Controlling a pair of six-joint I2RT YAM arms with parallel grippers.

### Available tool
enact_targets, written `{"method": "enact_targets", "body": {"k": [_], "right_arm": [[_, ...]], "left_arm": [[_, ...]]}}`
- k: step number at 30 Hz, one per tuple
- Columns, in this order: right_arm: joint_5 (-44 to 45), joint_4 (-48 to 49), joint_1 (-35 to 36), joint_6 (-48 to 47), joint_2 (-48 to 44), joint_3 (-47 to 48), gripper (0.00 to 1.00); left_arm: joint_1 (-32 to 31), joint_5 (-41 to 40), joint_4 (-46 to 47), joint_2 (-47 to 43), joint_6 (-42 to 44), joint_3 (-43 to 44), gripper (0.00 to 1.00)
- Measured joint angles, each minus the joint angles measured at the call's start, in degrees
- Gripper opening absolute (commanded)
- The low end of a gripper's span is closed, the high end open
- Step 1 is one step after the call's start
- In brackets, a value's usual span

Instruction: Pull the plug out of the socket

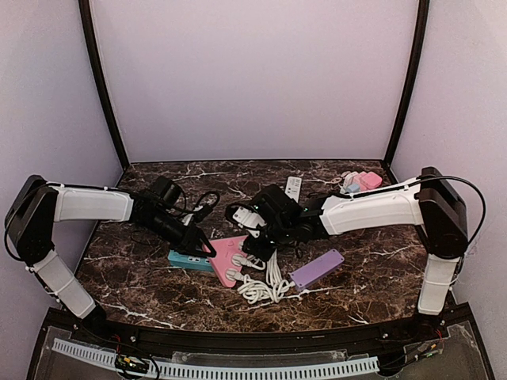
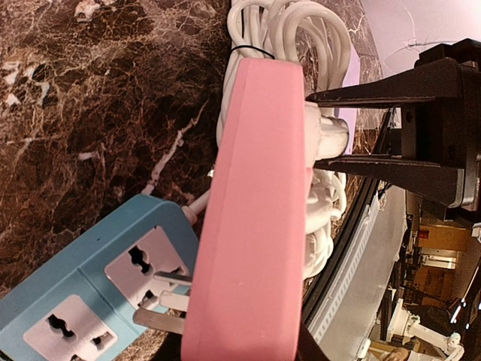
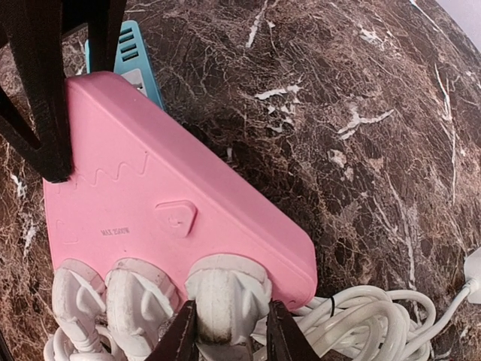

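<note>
A pink triangular socket block [image 1: 226, 257] lies at the table's middle with three white plugs in its right edge. My left gripper [image 1: 198, 241] is shut on the block's far end; in the left wrist view the block [image 2: 255, 226] fills the space between the jaws [image 2: 248, 347]. My right gripper [image 1: 257, 245] is closing on the rightmost white plug [image 3: 225, 297], with a dark fingertip [image 3: 180, 338] on each side of it. That plug [image 2: 327, 131] still sits in the block. The two other plugs [image 3: 105, 297] are beside it.
A blue power strip [image 1: 188, 260] lies touching the pink block's left side; the block's metal prongs [image 2: 161, 301] are just by its holes. Coiled white cables [image 1: 265, 285] lie in front. A purple strip [image 1: 317, 269] lies at the right; small items [image 1: 360, 182] sit at the back right.
</note>
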Motion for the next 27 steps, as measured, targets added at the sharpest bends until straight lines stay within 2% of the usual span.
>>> {"method": "enact_targets", "body": {"k": [2,8,21,27], "right_arm": [[0.15,-0.02,0.02,-0.28,0.0,0.02,0.16],[0.9,0.0,0.37,-1.18,0.11,0.02,0.0],[2.4,2.43,0.96,-1.53,-0.2,-1.53,0.0],[-0.81,5.16,-0.22,-0.92,-1.07,-3.61,0.0]], "left_arm": [[0.0,-0.02,-0.02,0.04,-0.04,0.02,0.24],[0.11,-0.02,-0.13,0.2,-0.48,0.11,0.24],[0.26,0.02,-0.26,0.35,-0.57,0.15,0.23],[0.28,0.02,-0.35,0.35,-0.39,0.2,0.23]]}}
